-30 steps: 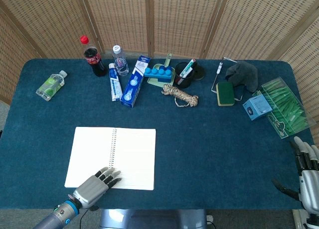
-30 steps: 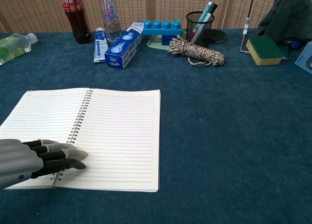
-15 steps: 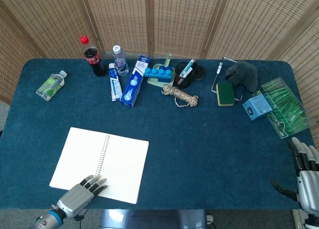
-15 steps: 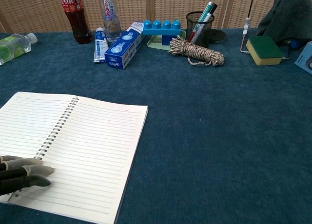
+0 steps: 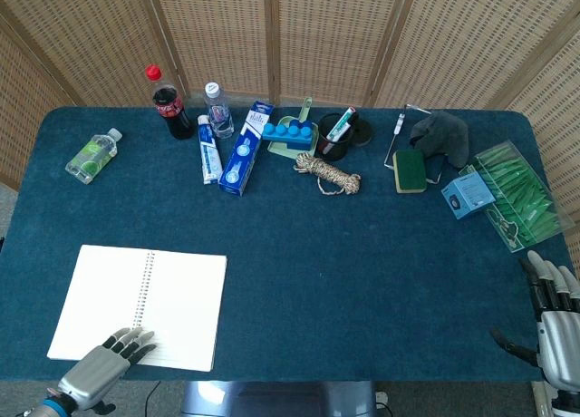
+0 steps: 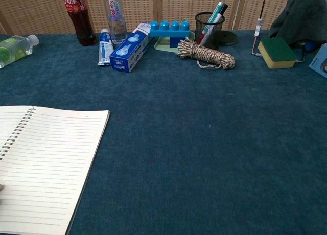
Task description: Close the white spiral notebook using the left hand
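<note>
The white spiral notebook (image 5: 139, 305) lies open at the near left edge of the surface (image 5: 362, 254). Our left robot hand (image 5: 100, 370) rests on its near edge, fingers spread flat, holding nothing. We should hook under one page's outer edge and fold it across the spiral.

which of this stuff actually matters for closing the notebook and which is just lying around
Job:
white spiral notebook, lying open
left robot hand, fingertips resting on its near edge

Lying about:
cola bottle
two water bottles
toothpaste box
rope coil
pen cup
sponge
right robot hand, idle at the table edge
</note>
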You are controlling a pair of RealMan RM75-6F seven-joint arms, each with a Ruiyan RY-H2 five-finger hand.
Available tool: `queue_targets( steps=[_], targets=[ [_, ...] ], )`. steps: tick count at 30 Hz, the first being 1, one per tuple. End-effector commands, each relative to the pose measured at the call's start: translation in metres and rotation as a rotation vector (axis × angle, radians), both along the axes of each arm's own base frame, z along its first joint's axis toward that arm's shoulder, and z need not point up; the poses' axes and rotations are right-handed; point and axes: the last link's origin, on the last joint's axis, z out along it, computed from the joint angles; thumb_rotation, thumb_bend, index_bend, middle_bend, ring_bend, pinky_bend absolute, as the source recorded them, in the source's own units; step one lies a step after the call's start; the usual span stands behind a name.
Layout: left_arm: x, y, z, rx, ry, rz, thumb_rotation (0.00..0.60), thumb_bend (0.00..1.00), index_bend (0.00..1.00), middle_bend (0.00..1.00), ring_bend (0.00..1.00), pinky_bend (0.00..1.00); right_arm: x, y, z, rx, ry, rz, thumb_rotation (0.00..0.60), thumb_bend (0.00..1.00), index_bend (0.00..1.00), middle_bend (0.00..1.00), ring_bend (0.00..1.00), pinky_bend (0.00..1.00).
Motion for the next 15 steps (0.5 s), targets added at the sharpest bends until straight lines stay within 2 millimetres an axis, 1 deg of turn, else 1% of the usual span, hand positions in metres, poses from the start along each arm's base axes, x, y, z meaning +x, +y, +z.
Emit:
queue_targets(
  steps=[1, 5, 10, 15],
  targets=[
    [-0.002, -0.002, 0.007, 0.019, -0.028, 0.004, 0.600, 0.03, 0.02, 0.06, 0.00, 0.00, 0.000, 0.000, -0.001, 0.004, 0.003, 0.000, 0.600, 0.00, 0.00, 0.00, 0.00, 0.00],
    [0.004, 0.006, 0.008, 0.050, -0.079, -0.011, 0.600, 0.03, 0.02, 0.05, 0.00, 0.00, 0.000, 0.000, -0.002, 0.007, 0.006, 0.000, 0.600, 0.00, 0.00, 0.00, 0.00, 0.00],
    [0.017, 0.017, 0.001, 0.057, -0.134, -0.027, 0.600, 0.03, 0.02, 0.01, 0.00, 0.00, 0.000, 0.000, -0.002, 0.006, 0.008, -0.001, 0.600, 0.00, 0.00, 0.00, 0.00, 0.00],
    [0.038, 0.025, -0.021, 0.001, -0.157, -0.068, 0.600, 0.03, 0.00, 0.00, 0.00, 0.00, 0.000, -0.001, -0.002, 0.007, 0.010, -0.004, 0.600, 0.00, 0.00, 0.00, 0.00, 0.00]
  ],
)
